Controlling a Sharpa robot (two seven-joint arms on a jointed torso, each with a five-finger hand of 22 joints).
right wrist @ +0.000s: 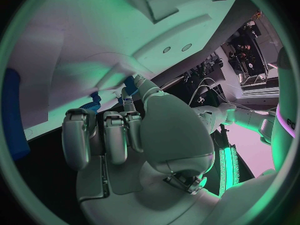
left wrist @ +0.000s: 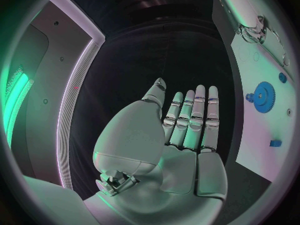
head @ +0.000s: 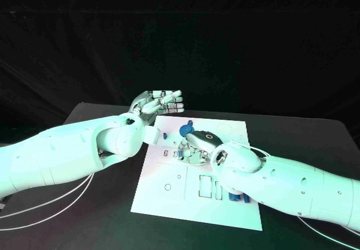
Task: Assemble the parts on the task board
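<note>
The white task board [head: 172, 192] lies in the middle of the black table. A blue gear [head: 188, 127] [left wrist: 264, 97] stands near its far end. My right hand [head: 196, 147] [right wrist: 119, 135] is held over the board just in front of the gear, with its fingers curled toward the plate. A small blue part [right wrist: 94, 103] sits right at its fingertips [right wrist: 78, 135]; whether it is held is hidden. My left hand [head: 157, 101] [left wrist: 187, 130] hangs raised over the board's far left corner, flat, fingers straight, holding nothing.
Small blue parts [head: 239, 197] lie beside my right forearm at the board's near right. Another small blue piece [head: 164, 136] [left wrist: 275, 143] stands near the board's left edge. White cables [head: 52, 203] trail under my left arm. Bare black table surrounds the board.
</note>
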